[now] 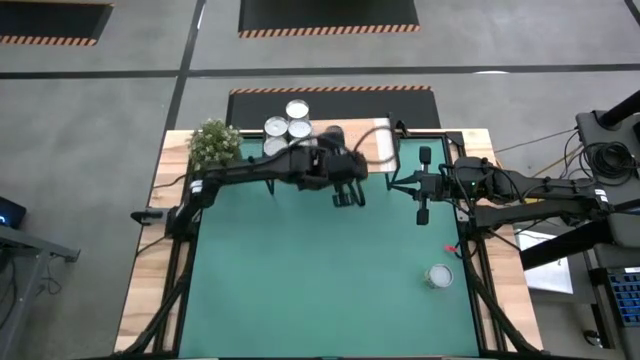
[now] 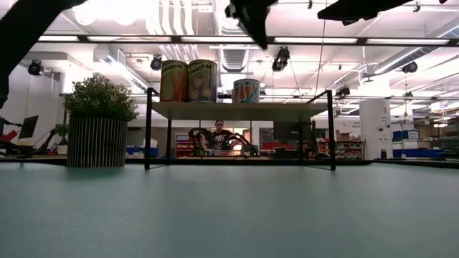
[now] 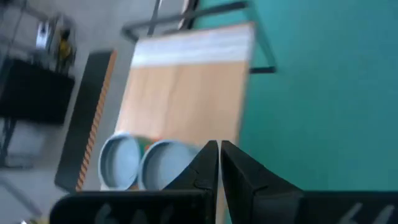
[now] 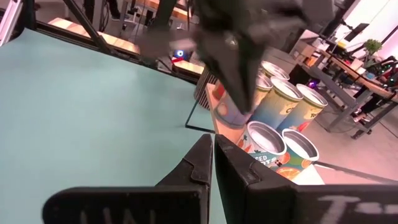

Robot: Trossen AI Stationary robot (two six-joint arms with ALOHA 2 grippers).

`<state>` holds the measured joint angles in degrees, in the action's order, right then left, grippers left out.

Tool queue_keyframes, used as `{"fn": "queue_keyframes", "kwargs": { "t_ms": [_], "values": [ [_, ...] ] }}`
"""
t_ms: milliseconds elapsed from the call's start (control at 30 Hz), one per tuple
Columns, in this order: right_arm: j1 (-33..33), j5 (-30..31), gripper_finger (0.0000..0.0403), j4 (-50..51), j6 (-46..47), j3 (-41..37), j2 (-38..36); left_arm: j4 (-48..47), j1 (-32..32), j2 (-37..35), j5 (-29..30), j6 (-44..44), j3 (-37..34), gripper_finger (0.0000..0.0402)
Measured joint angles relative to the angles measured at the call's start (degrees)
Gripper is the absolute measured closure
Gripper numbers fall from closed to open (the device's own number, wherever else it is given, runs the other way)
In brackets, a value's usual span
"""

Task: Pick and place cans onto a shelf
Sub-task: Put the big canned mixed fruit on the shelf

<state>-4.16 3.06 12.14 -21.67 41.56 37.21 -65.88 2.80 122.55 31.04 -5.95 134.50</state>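
Note:
The light-wood shelf (image 1: 385,145) stands on thin black legs at the table's far edge. Cans with silvery tops (image 1: 297,127) stand on its left part. The low view shows three of them (image 2: 202,80), and the right wrist view shows several (image 4: 273,124). Another can (image 1: 438,276) stands on the green table near the right front. My left gripper (image 1: 348,200) is shut and empty, hovering just in front of the shelf; its wrist view (image 3: 219,144) looks down on the shelf board (image 3: 186,93) and two can tops (image 3: 163,163). My right gripper (image 1: 392,183) is shut and empty (image 4: 213,138), right of the left gripper.
A potted green plant (image 1: 214,143) stands at the far left corner, beside the shelf. The right part of the shelf board bears no cans. The green table top (image 1: 320,280) stretches in front of both arms. A person shows far behind the shelf (image 2: 217,136).

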Motion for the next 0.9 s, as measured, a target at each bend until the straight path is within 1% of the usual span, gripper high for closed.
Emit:
{"fn": "queue_keyframes", "kwargs": {
  "t_ms": [133, 200, 300, 367, 467, 567, 667, 800, 900],
  "values": [
    [0.01, -0.01, 0.0394, 0.18, 0.11, 0.00, -0.02, 1.25, -4.03, -1.62, -0.01, -4.23, -0.73, 0.0400],
    [0.02, 0.00, 0.0394, 0.61, 0.61, 0.00, -0.02, 1.39, -5.28, -2.45, -0.10, -4.69, -1.59, 0.0400],
    [0.02, -0.01, 0.0394, 1.03, 0.74, 0.00, -0.02, 3.26, -5.90, -4.40, -0.01, -4.05, -5.89, 0.0401],
    [0.02, 0.01, 0.0394, 1.01, 1.16, 0.00, -0.02, 6.62, -6.04, -6.88, 0.14, -3.19, -11.37, 0.0401],
    [0.02, -0.01, 0.0394, 1.03, 2.23, 0.02, -0.02, 13.69, -6.34, -12.25, 1.87, -0.67, -22.53, 0.0401],
    [0.02, -0.01, 0.0394, 0.97, 3.57, 0.20, 0.03, 23.55, -7.00, -18.82, 2.56, 0.99, -34.56, 0.0401],
    [0.02, 0.04, 0.0394, 0.91, 6.75, 0.70, 0.34, 34.90, -8.42, -25.37, 2.60, 0.51, -45.02, 0.0401],
    [0.43, 0.03, 0.0394, 3.15, 15.15, 1.18, 1.71, 47.39, -10.64, -34.43, 2.62, -2.34, -55.44, 0.0401],
    [2.24, -0.39, 0.0394, 6.97, 21.03, 1.22, 3.75, 53.69, -11.80, -40.40, 2.61, -3.46, -61.42, 0.0401]
  ]
}}
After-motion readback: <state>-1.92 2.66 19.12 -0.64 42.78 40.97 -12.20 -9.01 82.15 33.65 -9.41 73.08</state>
